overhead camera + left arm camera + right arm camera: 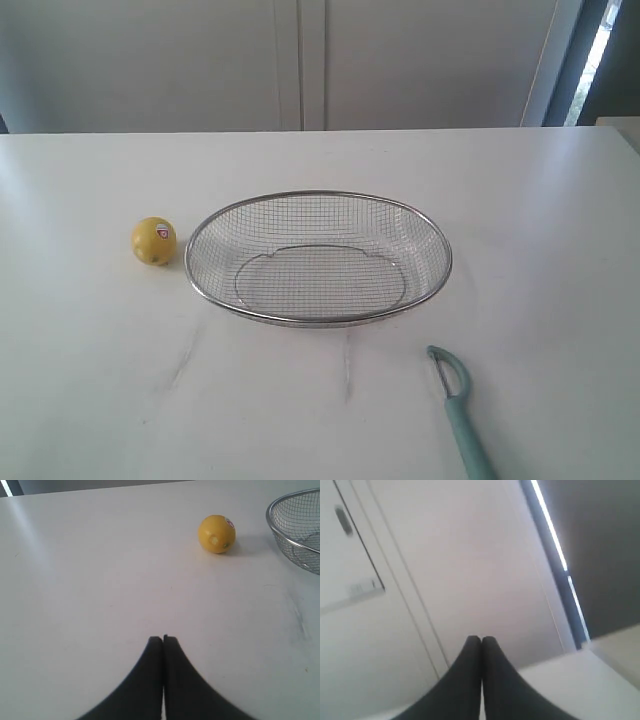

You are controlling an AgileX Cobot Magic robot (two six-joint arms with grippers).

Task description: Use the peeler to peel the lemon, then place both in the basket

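White worktop [90, 400] fills the scene, with pale cabinet doors [400, 60] behind it. On it, the lemon [153, 241] sits just beside the left end of the basket [320, 193], apart from the rim, its red-and-white sticker [163, 231] turned up. The peeler [462, 415] lies flat well to the right and nearer the front, clear of the basket, with its looped blade head towards the basket and its handle running out of the exterior view.

The left claw [163, 639] is clenched on nothing, its fingers pressed together above bare worktop, with the lemon ahead of it and some way off. The right claw [481, 639] is likewise clenched and empty, aimed up at the cabinet fronts rather than at the worktop.

The lemon looks firm and light, but round and waxy, so it will likely roll or squirt out of a shallow pinch. A grip across its widest part seems safest, leaving one side bare for the blade. The peeler appears stiff, slim and light. Its teal handle, about mid-length, is the place to take hold, keeping off the metal head. Lying so flat, it may slide before the fingers get under it.
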